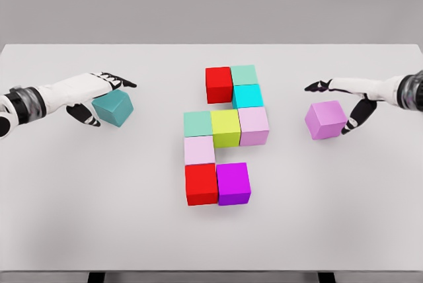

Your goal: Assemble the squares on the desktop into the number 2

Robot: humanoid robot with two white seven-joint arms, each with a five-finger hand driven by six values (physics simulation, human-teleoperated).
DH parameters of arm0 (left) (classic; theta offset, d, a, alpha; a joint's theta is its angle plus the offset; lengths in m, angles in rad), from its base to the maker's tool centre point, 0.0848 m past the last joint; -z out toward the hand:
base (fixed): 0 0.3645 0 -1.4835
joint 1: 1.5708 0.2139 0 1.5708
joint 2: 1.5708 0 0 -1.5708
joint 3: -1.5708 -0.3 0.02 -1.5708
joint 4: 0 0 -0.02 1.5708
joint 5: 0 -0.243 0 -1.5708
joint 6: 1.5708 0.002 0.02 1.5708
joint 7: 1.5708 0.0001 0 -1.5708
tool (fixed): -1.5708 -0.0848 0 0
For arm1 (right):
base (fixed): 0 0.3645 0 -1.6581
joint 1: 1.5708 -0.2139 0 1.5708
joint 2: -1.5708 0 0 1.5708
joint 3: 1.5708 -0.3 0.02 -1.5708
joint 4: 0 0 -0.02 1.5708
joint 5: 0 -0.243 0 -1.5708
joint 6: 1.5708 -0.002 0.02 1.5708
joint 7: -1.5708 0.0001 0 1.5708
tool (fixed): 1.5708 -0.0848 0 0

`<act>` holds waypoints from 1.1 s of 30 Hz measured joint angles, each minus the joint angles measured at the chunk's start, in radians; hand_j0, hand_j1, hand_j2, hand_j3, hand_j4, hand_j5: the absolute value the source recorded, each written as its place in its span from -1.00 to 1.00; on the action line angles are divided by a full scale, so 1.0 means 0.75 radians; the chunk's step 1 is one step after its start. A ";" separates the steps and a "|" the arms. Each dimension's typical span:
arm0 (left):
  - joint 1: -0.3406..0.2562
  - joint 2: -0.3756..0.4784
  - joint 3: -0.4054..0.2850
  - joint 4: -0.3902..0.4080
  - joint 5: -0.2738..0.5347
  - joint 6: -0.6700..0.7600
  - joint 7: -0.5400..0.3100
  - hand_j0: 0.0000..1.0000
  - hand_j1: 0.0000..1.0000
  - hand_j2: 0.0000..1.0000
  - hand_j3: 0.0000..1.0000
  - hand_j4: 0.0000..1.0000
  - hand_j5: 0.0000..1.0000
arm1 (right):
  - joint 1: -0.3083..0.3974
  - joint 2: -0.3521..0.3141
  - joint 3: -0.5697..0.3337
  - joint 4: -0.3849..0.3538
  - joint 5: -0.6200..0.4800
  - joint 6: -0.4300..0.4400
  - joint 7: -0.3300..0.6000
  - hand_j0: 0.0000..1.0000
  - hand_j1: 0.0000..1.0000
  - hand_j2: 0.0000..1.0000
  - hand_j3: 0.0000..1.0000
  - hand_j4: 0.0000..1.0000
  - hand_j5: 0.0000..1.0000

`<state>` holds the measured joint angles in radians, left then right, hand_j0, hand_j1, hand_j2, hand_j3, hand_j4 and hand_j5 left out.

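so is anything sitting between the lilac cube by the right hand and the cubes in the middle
Nothing visible. Bare table lies between the lilac cube at the right hand and the assembled cubes.

eleven cubes on the table [79, 230] — two red, two green, two pale pink, one yellow, one cyan, one magenta, one teal, one violet — and two hands.

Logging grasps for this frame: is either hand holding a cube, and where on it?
The left hand is open at the teal cube's left side and top. The right hand is at the lilac cube's right side; a firm hold cannot be told.
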<state>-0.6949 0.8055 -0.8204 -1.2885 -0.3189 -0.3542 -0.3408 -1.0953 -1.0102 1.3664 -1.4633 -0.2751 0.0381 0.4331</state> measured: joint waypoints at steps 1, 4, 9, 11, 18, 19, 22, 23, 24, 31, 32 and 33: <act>0.000 -0.003 0.000 0.004 0.000 0.000 0.001 1.00 1.00 1.00 1.00 1.00 1.00 | 0.000 0.001 0.000 0.002 0.000 0.000 0.000 1.00 1.00 1.00 1.00 1.00 1.00; 0.000 -0.008 -0.001 0.013 0.000 0.000 0.001 1.00 1.00 1.00 1.00 1.00 1.00 | 0.014 0.001 0.001 0.006 0.001 -0.001 0.000 0.99 0.99 0.99 0.99 0.99 0.99; 0.000 -0.011 -0.001 0.016 0.002 -0.001 0.000 0.54 0.54 0.54 0.54 0.54 0.54 | 0.022 0.001 0.002 0.011 0.001 -0.006 0.000 0.87 0.87 0.87 0.87 0.87 0.87; 0.000 -0.011 -0.001 0.015 0.002 -0.001 0.000 0.39 0.39 0.39 0.39 0.39 0.39 | 0.027 0.002 0.002 0.011 0.001 -0.008 0.000 0.80 0.80 0.80 0.80 0.80 0.80; 0.002 -0.006 0.000 0.015 0.006 0.001 -0.002 0.24 0.24 0.24 0.24 0.24 0.24 | 0.041 0.003 0.002 0.012 0.001 -0.018 0.000 0.53 0.53 0.53 0.53 0.53 0.53; 0.002 -0.006 0.000 0.015 0.006 0.001 -0.002 0.23 0.23 0.23 0.23 0.23 0.23 | 0.043 0.003 0.002 0.012 0.001 -0.019 -0.001 0.47 0.47 0.47 0.47 0.47 0.47; 0.002 -0.006 0.000 0.014 0.007 0.001 -0.006 0.11 0.11 0.11 0.11 0.11 0.11 | 0.043 0.005 0.000 0.012 0.001 -0.022 -0.002 0.33 0.33 0.33 0.33 0.33 0.33; 0.002 -0.005 0.000 0.014 0.006 0.001 -0.006 0.08 0.08 0.08 0.08 0.08 0.08 | 0.043 0.005 0.001 0.012 0.001 -0.023 -0.002 0.28 0.28 0.28 0.28 0.28 0.28; 0.002 -0.005 0.000 0.014 0.008 0.001 -0.008 0.08 0.08 0.08 0.08 0.08 0.08 | 0.043 0.005 0.000 0.012 0.002 -0.023 -0.002 0.28 0.28 0.28 0.28 0.28 0.28; -0.025 -0.005 0.001 0.007 0.020 0.001 -0.013 0.03 0.03 0.03 0.03 0.03 0.03 | 0.041 -0.011 -0.001 0.011 0.018 -0.067 0.004 0.17 0.17 0.17 0.17 0.17 0.17; -0.027 -0.005 0.002 0.005 0.028 0.003 -0.012 0.03 0.03 0.03 0.03 0.03 0.03 | 0.041 -0.013 0.000 0.011 0.020 -0.098 0.007 0.17 0.17 0.17 0.17 0.17 0.17; -0.027 -0.005 0.002 -0.002 0.040 0.013 -0.011 0.03 0.03 0.03 0.03 0.03 0.03 | 0.041 -0.017 0.000 0.010 0.022 -0.132 0.010 0.16 0.16 0.16 0.16 0.16 0.16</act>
<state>-0.7148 0.8016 -0.8191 -1.2900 -0.2890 -0.3443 -0.3494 -1.0646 -1.0229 1.3661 -1.4556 -0.2587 -0.0605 0.4408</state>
